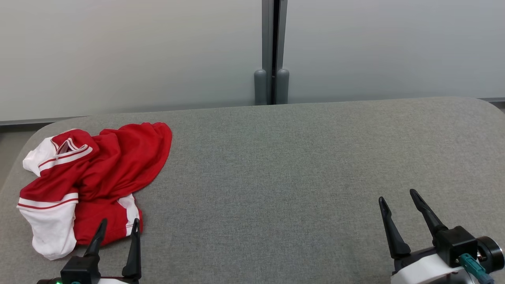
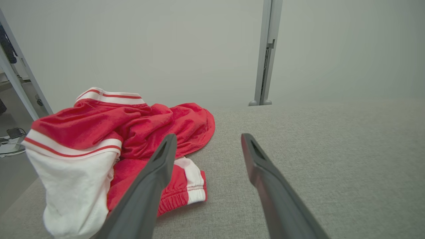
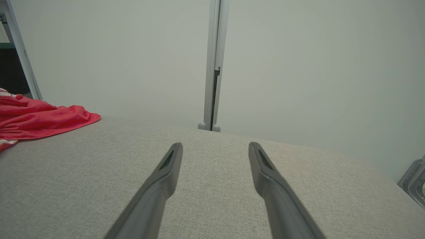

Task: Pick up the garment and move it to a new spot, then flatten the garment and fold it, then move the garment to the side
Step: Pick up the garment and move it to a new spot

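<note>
The crumpled red-and-white garment [image 1: 110,165] lies on the grey bench [image 1: 276,177] just ahead of the left gripper [image 1: 120,221], whose fingers are spread and empty. The right gripper [image 1: 397,195], also spread, is well apart from it.

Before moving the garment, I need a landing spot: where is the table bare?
Bare table from the garment's right edge to the right claw and back to the wall. Crowded at the left end: heaped garment, left claw at its edge.

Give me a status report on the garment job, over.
Left tool open, at garment's near edge, holding nothing. Right tool open over the table. Garment crumpled at table's left end. Nothing in the way.
</note>
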Available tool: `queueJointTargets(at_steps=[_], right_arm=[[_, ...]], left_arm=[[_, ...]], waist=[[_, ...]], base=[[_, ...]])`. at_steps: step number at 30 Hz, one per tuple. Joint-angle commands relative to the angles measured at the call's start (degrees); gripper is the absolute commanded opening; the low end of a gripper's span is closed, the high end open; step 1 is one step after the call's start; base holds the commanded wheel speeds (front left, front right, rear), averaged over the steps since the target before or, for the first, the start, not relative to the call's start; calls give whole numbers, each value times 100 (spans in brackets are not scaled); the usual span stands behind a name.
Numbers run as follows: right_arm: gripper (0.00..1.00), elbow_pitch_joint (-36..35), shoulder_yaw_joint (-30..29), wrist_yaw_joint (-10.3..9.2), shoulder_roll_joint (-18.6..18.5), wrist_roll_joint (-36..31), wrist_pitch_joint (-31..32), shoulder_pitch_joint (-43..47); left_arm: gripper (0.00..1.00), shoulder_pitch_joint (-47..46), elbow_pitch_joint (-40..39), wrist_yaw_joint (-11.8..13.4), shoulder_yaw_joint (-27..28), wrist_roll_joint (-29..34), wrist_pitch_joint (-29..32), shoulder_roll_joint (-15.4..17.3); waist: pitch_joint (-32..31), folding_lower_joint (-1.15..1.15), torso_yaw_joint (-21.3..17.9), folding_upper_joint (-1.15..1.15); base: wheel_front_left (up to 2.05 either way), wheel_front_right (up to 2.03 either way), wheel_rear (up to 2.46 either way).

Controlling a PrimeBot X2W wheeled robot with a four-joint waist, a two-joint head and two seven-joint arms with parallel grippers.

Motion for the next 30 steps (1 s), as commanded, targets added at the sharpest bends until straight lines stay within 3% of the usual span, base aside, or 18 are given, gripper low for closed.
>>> queueJointTargets(at_steps=[1, 9, 13, 22, 30], right_arm=[[100, 10, -23, 11, -10, 9, -32, 32], [100, -11, -20, 11, 2, -4, -32, 53], [100, -58, -56, 11, -17, -8, -32, 49], [100, -89, 46, 11, -46, -2, -31, 98], [100, -1, 379, 10, -36, 55, -31, -104]], left_arm=[[100, 4, 11, -21, 30, 47, -12, 18], [100, -2, 23, -43, 61, 52, -12, 4], [100, -87, 27, -40, 33, 32, -12, -6], [100, -120, 60, -16, 51, 5, -10, -25], [100, 35, -22, -10, 218, -5, -8, -31]], waist=[[-3, 0, 3, 0], [-8, 0, 34, 0], [-3, 0, 237, 0], [-78, 0, 1716, 0], [-111, 0, 2587, 0]], base=[[0, 0, 0], [0, 0, 0], [0, 0, 0], [0, 0, 0], [0, 0, 0]])
